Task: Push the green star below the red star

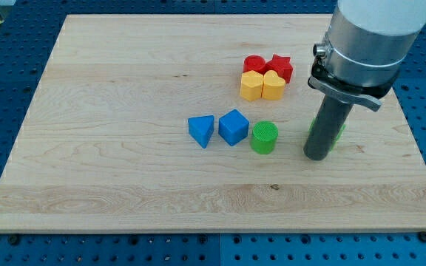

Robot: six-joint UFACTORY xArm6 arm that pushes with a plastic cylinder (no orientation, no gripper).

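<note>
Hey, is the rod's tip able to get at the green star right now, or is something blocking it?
Probably yes. My tip sits right in front of the green star, which peeks out behind the rod, and no other block lies between them. Whether they touch is hidden.

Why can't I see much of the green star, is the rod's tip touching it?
Cannot tell. In the camera view my tip stands in front of the green star, hiding any contact or gap between them.

Bright, even, diffuse light from overhead; no glare on the pale wooden surface (124,111). Soft, short shadows under the blocks and at the rod's foot. Sharp focus across the middle; slight softness on the large grey arm housing (372,33) nearest the camera.
</note>
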